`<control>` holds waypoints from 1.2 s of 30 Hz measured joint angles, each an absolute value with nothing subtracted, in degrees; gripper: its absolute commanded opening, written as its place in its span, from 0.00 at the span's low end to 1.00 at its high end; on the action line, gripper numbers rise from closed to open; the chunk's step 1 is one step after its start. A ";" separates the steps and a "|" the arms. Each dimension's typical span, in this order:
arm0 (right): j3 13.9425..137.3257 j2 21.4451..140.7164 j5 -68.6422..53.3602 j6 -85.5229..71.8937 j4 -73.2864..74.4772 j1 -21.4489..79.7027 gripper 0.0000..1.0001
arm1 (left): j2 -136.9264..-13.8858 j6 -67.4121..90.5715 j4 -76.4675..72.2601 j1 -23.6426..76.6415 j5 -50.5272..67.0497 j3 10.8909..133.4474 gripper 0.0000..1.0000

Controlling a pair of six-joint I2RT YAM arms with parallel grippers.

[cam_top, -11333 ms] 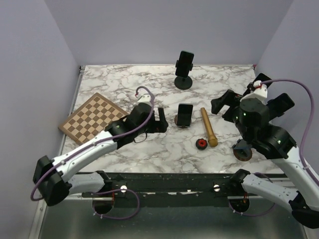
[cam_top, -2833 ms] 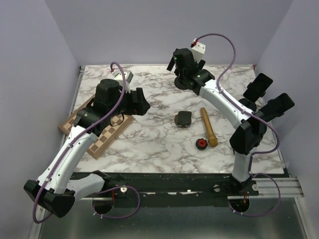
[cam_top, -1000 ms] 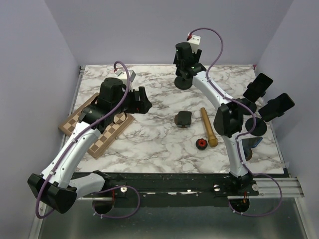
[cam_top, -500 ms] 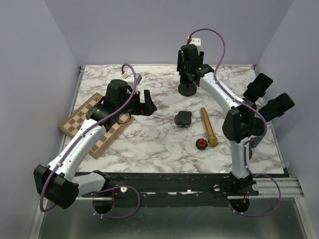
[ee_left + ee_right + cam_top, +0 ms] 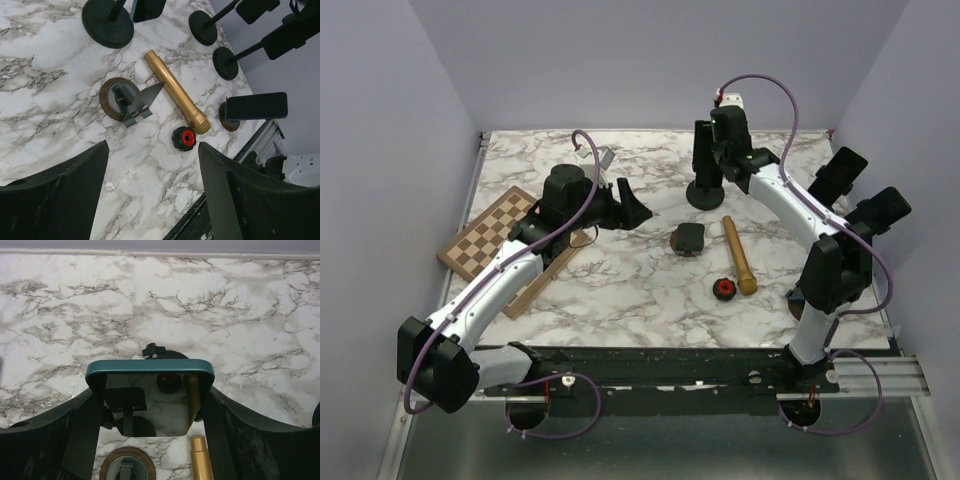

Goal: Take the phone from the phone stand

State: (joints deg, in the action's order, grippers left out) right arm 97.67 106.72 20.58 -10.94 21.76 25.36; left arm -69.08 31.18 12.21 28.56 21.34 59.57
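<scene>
Above the phone stand (image 5: 705,192): the right gripper (image 5: 151,392) is clamping the phone (image 5: 150,412) by its sides, apparently to lift it free.
Left gripper (image 5: 152,150): is hovering with fingers spread, out of the way.

Teal-edged phone (image 5: 150,395), dark glossy screen, upright, gripped in right hand (image 5: 151,415); seemingly still in black round-based phone stand (image 5: 705,192) beneath.

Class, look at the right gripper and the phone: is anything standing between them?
Nothing visible does. In the right wrist view the phone sits directly between the fingers of the right gripper, which flank it and appear to touch its two sides. The stand shows only beyond the phone, not in the gap.
</scene>
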 measured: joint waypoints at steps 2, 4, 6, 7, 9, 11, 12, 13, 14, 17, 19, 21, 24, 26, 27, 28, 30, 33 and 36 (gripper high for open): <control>93.47 104.12 18.81 -10.90 19.18 24.77 0.01 | -69.76 32.23 10.17 28.75 21.45 59.57 0.80; 91.13 102.45 17.37 -10.81 17.96 24.25 0.01 | -70.37 32.80 8.86 29.10 21.45 59.68 0.79; 89.69 101.51 16.05 -10.57 17.02 23.90 0.01 | -71.48 33.21 8.16 29.47 21.47 60.47 0.76; 89.38 101.27 15.62 -10.41 16.75 23.86 0.01 | -72.16 33.36 7.79 29.65 21.47 60.97 0.75; 89.23 101.23 14.79 -10.37 16.32 23.77 0.01 | -73.67 33.78 7.14 29.93 21.47 62.15 0.73; 89.23 101.23 13.69 -9.98 16.14 23.51 0.01 | -74.72 34.00 6.33 30.26 21.39 62.59 0.71; 89.23 101.23 13.17 -9.89 16.12 23.40 0.01 | -74.98 34.13 6.00 30.55 21.32 62.59 0.70; 89.23 101.23 12.71 -9.74 16.12 23.33 0.01 | -75.07 34.15 5.80 30.68 21.26 62.59 0.69; 89.23 101.23 12.19 -9.58 16.10 23.27 0.01 | -75.22 34.20 5.45 30.92 21.23 62.59 0.69; 89.25 101.23 10.74 -9.30 16.08 23.18 0.01 | -76.14 33.95 3.33 31.42 21.17 62.74 0.69; 89.25 101.23 9.98 -9.13 16.12 23.18 0.01 | -78.24 32.88 1.58 31.64 21.19 63.86 0.72; 89.32 101.23 9.43 -9.13 16.21 23.18 0.01 | -81.78 30.81 -2.02 31.64 21.74 65.14 0.74; 89.41 101.23 8.51 -9.21 16.45 23.16 0.01 | -87.79 27.88 -7.77 31.64 23.20 66.04 0.73; 89.45 101.21 7.94 -9.41 16.56 23.16 0.01 | -92.20 26.37 -9.32 31.64 24.47 68.07 0.69; 89.49 101.21 7.64 -9.50 16.62 23.14 0.01 | -94.83 25.78 -9.69 31.64 25.06 69.91 0.68; 89.54 101.21 7.25 -9.61 16.67 23.14 0.01 | -97.49 25.08 -9.58 31.64 25.78 72.38 0.67; 89.78 101.21 6.42 -9.74 17.12 23.14 0.01 | -102.08 23.70 -8.36 31.64 26.72 77.76 0.67; 90.52 101.21 5.06 -10.13 18.83 23.14 0.01 | -106.15 21.82 -6.61 31.64 27.53 83.96 0.63; 90.91 101.21 4.49 -10.61 19.77 23.09 0.01 | -107.77 20.29 -4.64 31.59 28.05 87.55 0.55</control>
